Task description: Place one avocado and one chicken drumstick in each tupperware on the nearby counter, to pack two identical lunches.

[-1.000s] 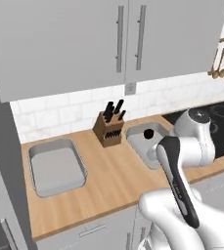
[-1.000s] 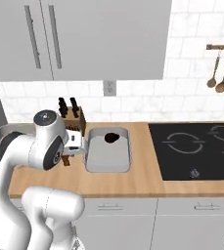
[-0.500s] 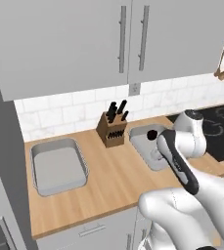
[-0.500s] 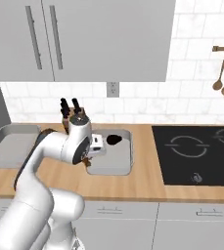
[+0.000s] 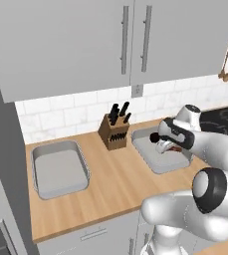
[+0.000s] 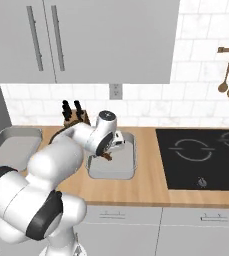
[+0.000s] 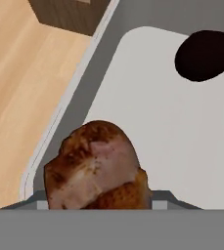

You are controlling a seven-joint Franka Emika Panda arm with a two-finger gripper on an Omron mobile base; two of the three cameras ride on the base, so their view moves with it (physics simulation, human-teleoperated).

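Observation:
My gripper [image 5: 164, 145] hangs just above the right tupperware [image 5: 157, 162], shut on a chicken drumstick [image 7: 96, 168]. The meat's thick orange-brown end covers the fingertips in the hand view. A dark avocado [image 7: 206, 54] lies in the far corner of the same tupperware [image 7: 157, 122], apart from the drumstick. In the right base view the gripper [image 6: 112, 148] and drumstick [image 6: 106, 156] are over the left part of that tupperware [image 6: 117, 167]. A second tupperware [image 5: 58, 169] stands bare at the counter's left end.
A brown knife block [image 5: 114, 132] stands at the backsplash between the two containers, close to the right one's corner [image 7: 69, 14]. Open tan counter [image 5: 110, 184] runs between and in front of them. A black cooktop [image 6: 206, 157] lies to the right, with utensils [image 6: 228, 80] hanging above.
The arm was already out near the right tupperware and has lowered over it, carrying the drumstick. Both base views have shifted, so the base has moved too.

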